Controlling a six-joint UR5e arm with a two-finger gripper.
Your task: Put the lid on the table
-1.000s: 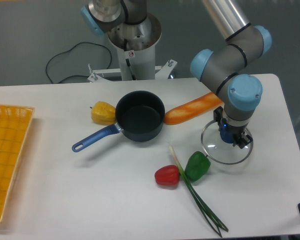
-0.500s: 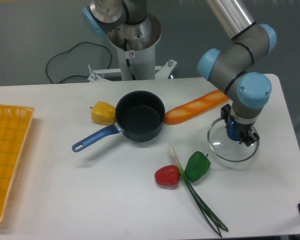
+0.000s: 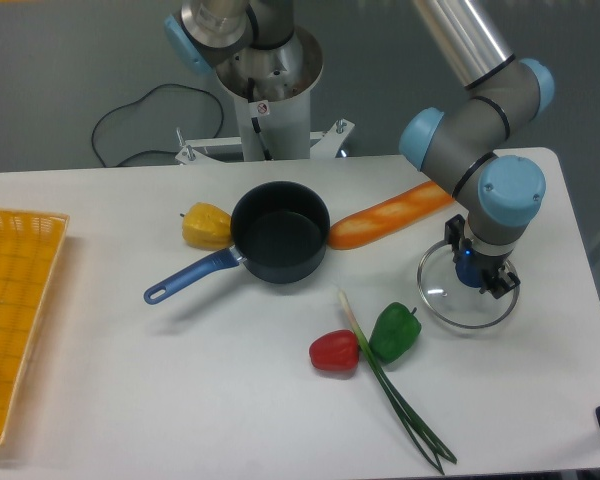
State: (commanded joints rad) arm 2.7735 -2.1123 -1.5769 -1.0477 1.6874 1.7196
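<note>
Directly beneath the claw (image 3: 480, 280) lies the glass lid (image 3: 467, 294), at the right side of the white counter (image 3: 180, 390), its silver rim showing all around the wrist. The claw points straight down over the lid's centre, where the knob is; its fingers are closed on the blue knob. Whether the lid touches the counter or hangs just above it cannot be judged. Left of the lid sits a green pepper (image 3: 394, 331), with a red pepper (image 3: 334, 351) and a green onion (image 3: 395, 395) beside it. Farther off are a baguette (image 3: 385, 215), a dark blue saucepan (image 3: 278, 232) and a yellow pepper (image 3: 206, 224).
</note>
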